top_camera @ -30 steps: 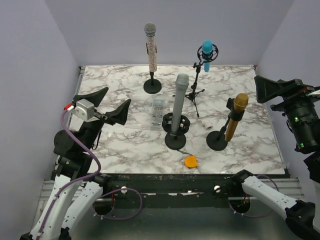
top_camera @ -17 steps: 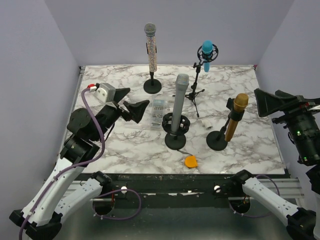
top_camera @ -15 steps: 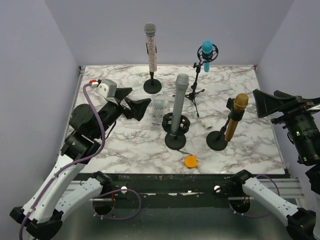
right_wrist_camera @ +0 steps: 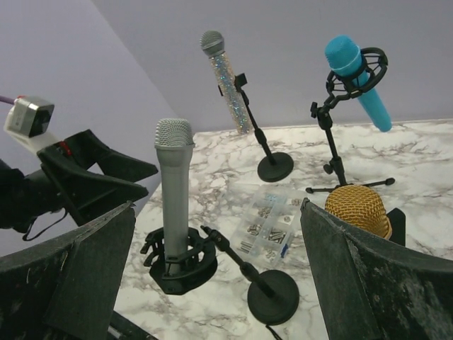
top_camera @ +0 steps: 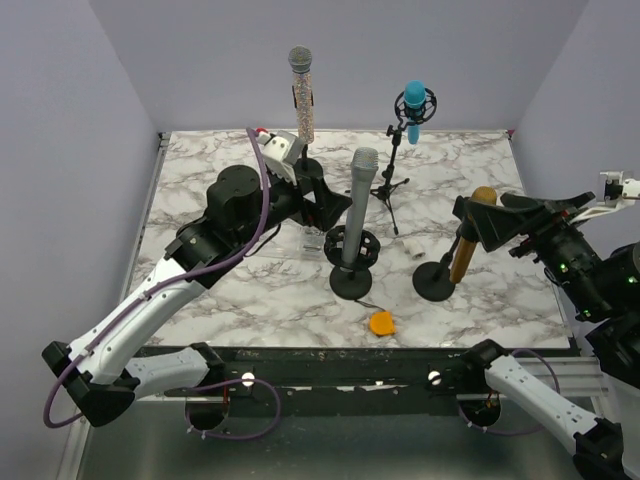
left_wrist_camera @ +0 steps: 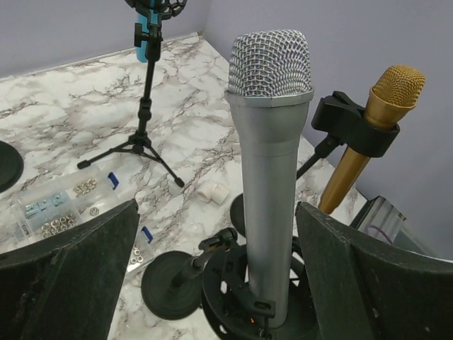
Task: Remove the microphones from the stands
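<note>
While you look down from above, the silver microphone (top_camera: 354,215) stands upright near the middle of the marble tabletop (top_camera: 480,160), a little toward its near edge. Its lower end sits in a black ring-shaped shock mount (top_camera: 352,247) on a round base (top_camera: 351,284).

Your left gripper (top_camera: 330,203) is just beside the microphone on its left, level with the upper body. The pincer is spread wide. In the left wrist view one finger stands on each side of the grey barrel, with clear space between it and the left one only, so nothing is gripped.

Just left of the shock mount lies a clear box of small metal parts (top_camera: 316,237), partly under the left arm.

To the right of the silver microphone, a gold microphone (top_camera: 464,258) leans in a clip on its own round-based stand (top_camera: 435,282), with a small white fitting (top_camera: 412,250) between the two stands.

Your right gripper (top_camera: 485,212) is at the gold head, its pincer also wide apart. From above one finger seems to overlap the gold head, but you cannot tell whether it touches.

An orange object (top_camera: 381,323) lies by the near edge. Toward the far edge, a blue microphone (top_camera: 413,105) hangs in a ring on a tripod stand (top_camera: 392,185), and a glittery microphone (top_camera: 301,95) stands on a round base (top_camera: 305,172) left of it.
</note>
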`<state>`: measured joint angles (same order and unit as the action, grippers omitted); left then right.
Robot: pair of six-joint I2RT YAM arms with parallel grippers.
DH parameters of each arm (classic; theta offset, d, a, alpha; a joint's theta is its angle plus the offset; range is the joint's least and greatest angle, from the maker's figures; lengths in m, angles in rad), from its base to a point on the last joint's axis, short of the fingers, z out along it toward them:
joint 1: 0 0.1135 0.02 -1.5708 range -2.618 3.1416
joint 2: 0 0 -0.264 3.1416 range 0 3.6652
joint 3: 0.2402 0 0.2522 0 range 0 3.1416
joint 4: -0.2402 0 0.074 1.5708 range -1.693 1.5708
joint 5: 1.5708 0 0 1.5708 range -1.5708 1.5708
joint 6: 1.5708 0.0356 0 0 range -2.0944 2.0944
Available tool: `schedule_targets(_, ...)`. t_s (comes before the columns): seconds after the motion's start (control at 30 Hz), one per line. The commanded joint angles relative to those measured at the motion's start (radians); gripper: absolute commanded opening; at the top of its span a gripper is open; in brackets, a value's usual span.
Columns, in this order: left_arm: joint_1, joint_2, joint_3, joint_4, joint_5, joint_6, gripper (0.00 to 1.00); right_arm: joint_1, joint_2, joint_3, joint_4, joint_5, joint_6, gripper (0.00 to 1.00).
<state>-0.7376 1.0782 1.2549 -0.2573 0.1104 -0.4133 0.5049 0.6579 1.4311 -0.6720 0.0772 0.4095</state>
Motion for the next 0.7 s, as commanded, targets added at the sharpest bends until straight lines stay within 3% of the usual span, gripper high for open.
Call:
schedule_targets(0.0, -0.069, 0.057, 0.067, -0.039, -0.102, -0.001, 0.87, 0.006, -0.03, -0.013, 0.039, -0.07, 0.02, 1.0)
schedule_targets(0.27, -0.176, 0.184, 0.184, -0.122, -0.322, 0.022, 0.84, 0.006, -0.103, -0.048, 0.061, -0.052, 0.025, 1.0)
schedule_targets(0.5, -0.243, 0.249, 0.208, -0.131, -0.431, 0.015, 0.69, 0.006, -0.136, -0.044, 0.038, -0.023, 0.009, 1.0)
schedule_targets(0.67, -0.29, 0.262, 0.227, -0.139, -0.505, 0.022, 0.66, 0.005, -0.154, -0.044, 0.028, -0.014, 0.005, 1.0)
